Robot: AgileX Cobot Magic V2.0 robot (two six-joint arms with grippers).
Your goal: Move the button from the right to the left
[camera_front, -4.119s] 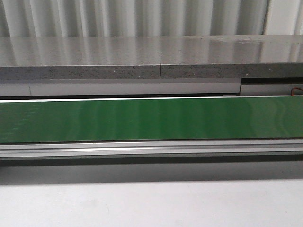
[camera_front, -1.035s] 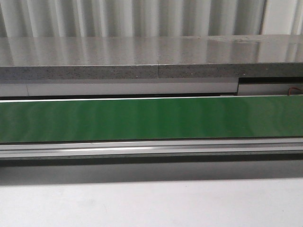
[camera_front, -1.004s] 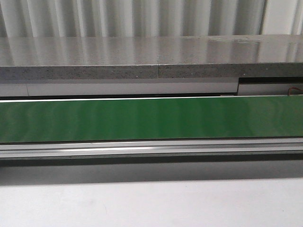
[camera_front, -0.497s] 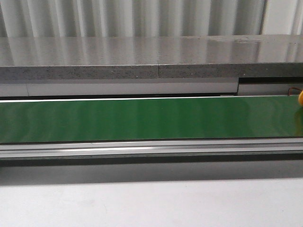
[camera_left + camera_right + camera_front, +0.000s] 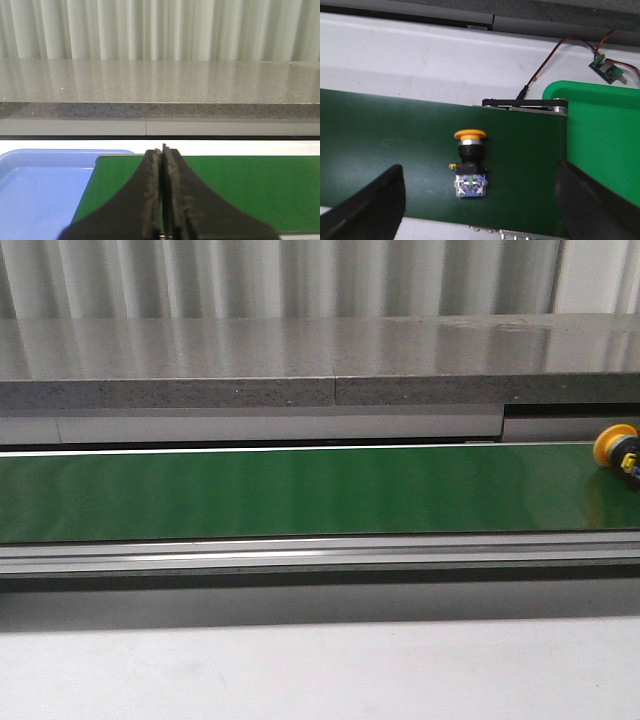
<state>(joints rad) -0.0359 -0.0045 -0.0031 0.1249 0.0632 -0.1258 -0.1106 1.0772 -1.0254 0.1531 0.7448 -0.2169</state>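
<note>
Button (image 5: 618,449) lay on its side at the far right edge of the front frame, on the green belt (image 5: 300,492), partly cut off by the frame border; yellow-orange cap faced left, toward the frame centre. Seen again in the right wrist view, lower centre of the frame (image 5: 469,162): cap pointing up-frame, dark neck below it, grey-and-blue block with a green spot at the lower end. Rested on the belt (image 5: 395,150) alone, touching neither finger.

Right gripper (image 5: 477,200) spread wide: one dark finger (image 5: 370,210) in the lower left corner, the other (image 5: 595,205) in the lower right, button between them but well apart from both. Green tray (image 5: 605,130) filled the right side of that frame, just beside the belt's end. Small circuit board (image 5: 606,67) with red and black wires (image 5: 560,50) sat in the upper right, on the pale surface past the belt.

Left gripper (image 5: 162,195) closed tight, holding nothing: two dark fingers (image 5: 150,200) pressed together in the lower centre of the left wrist frame, over the belt (image 5: 240,190). Blue tray (image 5: 40,190) in the lower left of that frame, just beside the belt's end. Grey speckled ledge (image 5: 160,85) ran across the middle, pale ribbed wall (image 5: 160,30) along the top
</note>
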